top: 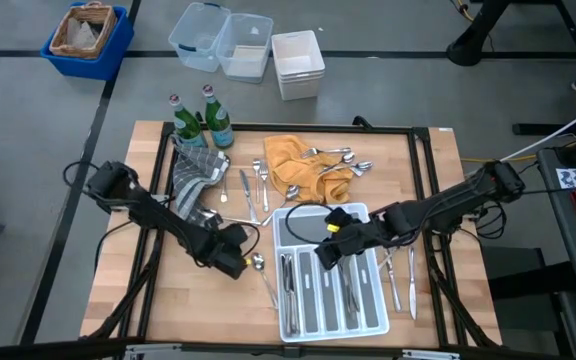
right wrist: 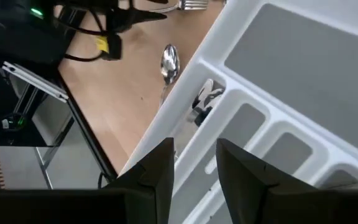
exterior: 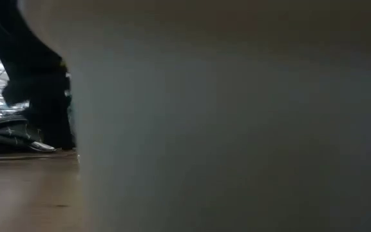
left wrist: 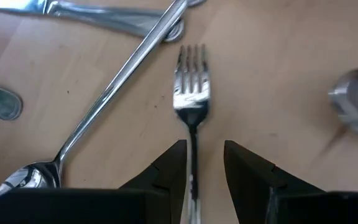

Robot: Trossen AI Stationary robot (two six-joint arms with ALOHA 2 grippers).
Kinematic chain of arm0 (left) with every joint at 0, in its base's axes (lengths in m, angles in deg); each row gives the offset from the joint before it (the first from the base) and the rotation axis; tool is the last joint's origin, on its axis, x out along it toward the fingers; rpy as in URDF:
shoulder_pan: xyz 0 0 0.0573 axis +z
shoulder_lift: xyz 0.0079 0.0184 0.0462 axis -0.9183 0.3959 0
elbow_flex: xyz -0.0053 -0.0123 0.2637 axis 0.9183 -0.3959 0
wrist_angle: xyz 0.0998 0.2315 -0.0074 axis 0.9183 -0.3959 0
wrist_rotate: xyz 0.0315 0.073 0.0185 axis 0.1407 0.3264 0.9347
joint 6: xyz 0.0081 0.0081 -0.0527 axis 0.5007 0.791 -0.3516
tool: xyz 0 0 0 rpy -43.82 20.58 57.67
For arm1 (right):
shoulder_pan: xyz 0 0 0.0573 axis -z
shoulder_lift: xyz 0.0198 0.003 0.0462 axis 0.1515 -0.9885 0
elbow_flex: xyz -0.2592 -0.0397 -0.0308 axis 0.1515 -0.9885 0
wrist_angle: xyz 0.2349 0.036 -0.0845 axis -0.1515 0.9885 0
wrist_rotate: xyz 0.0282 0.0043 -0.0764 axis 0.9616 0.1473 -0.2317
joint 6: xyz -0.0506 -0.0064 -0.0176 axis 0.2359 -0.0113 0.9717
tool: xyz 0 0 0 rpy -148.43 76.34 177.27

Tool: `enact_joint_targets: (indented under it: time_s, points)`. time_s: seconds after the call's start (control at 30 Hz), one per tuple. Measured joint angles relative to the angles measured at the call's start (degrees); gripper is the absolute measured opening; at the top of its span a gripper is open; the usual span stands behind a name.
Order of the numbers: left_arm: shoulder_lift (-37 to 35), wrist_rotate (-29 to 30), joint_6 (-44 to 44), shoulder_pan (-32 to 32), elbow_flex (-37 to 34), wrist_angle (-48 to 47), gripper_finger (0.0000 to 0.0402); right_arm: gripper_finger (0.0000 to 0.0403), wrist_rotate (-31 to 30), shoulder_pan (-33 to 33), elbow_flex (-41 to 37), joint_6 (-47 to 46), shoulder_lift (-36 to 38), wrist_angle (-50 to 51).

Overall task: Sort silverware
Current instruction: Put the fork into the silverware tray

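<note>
Wooden and pale, the table (top: 118,270) has a smooth planked top framed by black rails. On it lies a white plastic tray (top: 333,322), rectangular with long narrow slots and one wide cross compartment; its moulded walls look glossy. Slim shiny pieces of the silverware (top: 318,290) already lie lengthwise in several slots, and more lie loose on the wood to the tray's right and left.

A rumpled mustard-yellow cloth (top: 298,165) sits beyond the tray with a cluster of spoons on its right edge. A grey patterned cloth (top: 190,175) lies crumpled to the left, just beside two green glass bottles (top: 203,122).

Over the tray's wide compartment hangs the right gripper (top: 325,255), its dark angular fingers (right wrist: 157,171) parted with nothing between them; the wrist view shows the tray's ribbed dividers below and a spoon on the wood beyond its wall.

Left of the tray, low over the table, is the left gripper (top: 236,258). Its matte black fingers (left wrist: 169,168) straddle the thin handle of a fork (left wrist: 192,93), parted, with a gap on either side of the handle, not clenched on it. That fork lies flat on the wood, four tines pointing away. A long-handled spoon (left wrist: 110,106) lies diagonally beside it, polished and mirror-bright.

The low view is almost filled by a blurred pale surface.
</note>
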Motion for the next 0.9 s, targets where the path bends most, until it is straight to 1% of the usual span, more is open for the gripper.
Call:
enact_joint_targets:
  time_s: [0.3, 0.57, 0.7, 0.9]
  points:
    - [4.5, 2.2, -3.6, 2.4, 0.3, 0.2, 0.0098, 0.0122, -2.5, 0.0, 0.0, 0.3, 1.8, 4.9]
    - [4.7, 2.1, -2.6, 4.7, 0.0, 1.7, 0.0098, 0.0122, -2.6, 0.0, 0.0, 1.6, 1.9, 8.6]
    - [4.7, 1.1, -5.0, 5.8, -1.1, 3.1, 0.0098, 0.0122, -2.6, 0.0, 0.0, 1.6, 1.9, 9.0]
    - [4.3, -4.2, -8.3, 7.6, -2.6, 4.6, 0.0094, 0.0122, -1.7, 0.0, 0.0, 2.4, 2.0, 9.4]
